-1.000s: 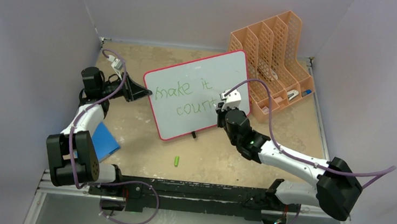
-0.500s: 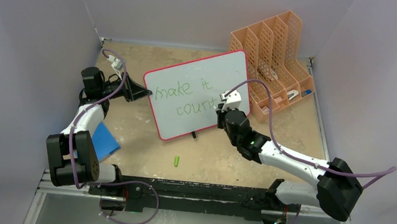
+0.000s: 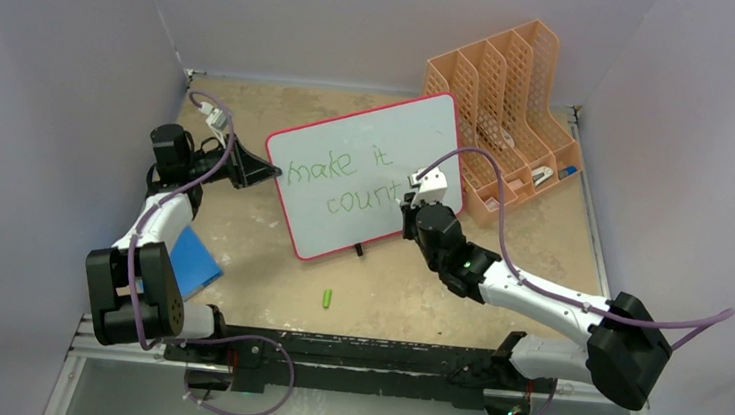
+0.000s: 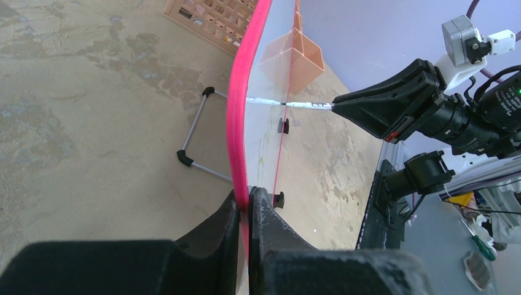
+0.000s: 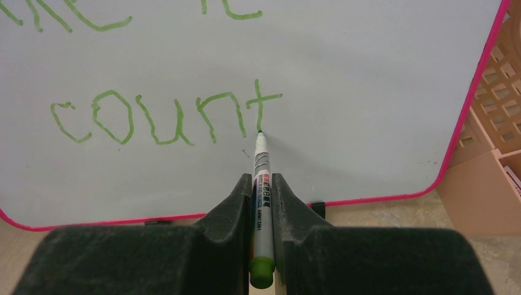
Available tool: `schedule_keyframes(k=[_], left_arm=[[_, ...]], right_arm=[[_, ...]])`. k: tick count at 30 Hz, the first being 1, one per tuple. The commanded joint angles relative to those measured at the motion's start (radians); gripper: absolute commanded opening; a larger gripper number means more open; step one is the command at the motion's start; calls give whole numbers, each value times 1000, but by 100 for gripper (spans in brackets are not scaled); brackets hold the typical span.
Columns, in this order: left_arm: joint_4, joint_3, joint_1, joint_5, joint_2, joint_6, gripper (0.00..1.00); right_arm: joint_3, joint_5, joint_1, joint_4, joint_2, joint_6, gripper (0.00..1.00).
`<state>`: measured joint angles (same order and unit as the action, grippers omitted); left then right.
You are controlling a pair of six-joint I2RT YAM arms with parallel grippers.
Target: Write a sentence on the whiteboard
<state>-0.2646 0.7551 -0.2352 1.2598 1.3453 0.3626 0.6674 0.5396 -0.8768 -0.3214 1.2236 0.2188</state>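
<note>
Lifting the green marker (image 5: 260, 153) straight off the t's foot should avoid smearing the sentence (image 5: 166, 117) on the whiteboard (image 3: 420, 132), propped mid-table. The right gripper (image 5: 262, 181) is clamped on the marker, while the left gripper (image 4: 246, 198) pinches the whiteboard's left edge, steadying it.

Left arm (image 3: 154, 221): folded at the elbow, wrist turned inward. Left gripper (image 4: 247, 200): both fingers pinched onto the rim of the whiteboard (image 4: 236, 110), which runs edge-on between the pads and on past the fingertips. Right arm (image 3: 537, 293): stretched forward and inward, wrist level. Right gripper (image 5: 262, 179): fingers clamped on a marker (image 5: 261, 157), its barrel between the pads, writing tip ahead of the fingertips, green end behind them.
</note>
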Motion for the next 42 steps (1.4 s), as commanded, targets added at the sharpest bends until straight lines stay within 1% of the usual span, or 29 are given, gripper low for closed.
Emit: schedule_keyframes(k=[1,7,17,22,33,38,42], left_arm=[[1,16,13,-10,-11,-47,0],[1,16,14,-10,-12,-47,0],[2,16,14,-11,-14,-48,0],[2,16,14,-12,-14,-48,0],[18,23,14,-37,-23,-48,0],[29,26,13,-55,-31,-42,7],[34,26,14,-59,-45,-38,19]], right_arm=[[3,33,3,55,-3,29,0],[4,45,3,69,-12,39,0],[8,122,3,66,-9,48,0],[11,131,3,54,-17,48,0],[-8,25,2,0,-135,12,0],[-5,8,3,4,-167,8,0],[1,20,3,1,-172,1,0]])
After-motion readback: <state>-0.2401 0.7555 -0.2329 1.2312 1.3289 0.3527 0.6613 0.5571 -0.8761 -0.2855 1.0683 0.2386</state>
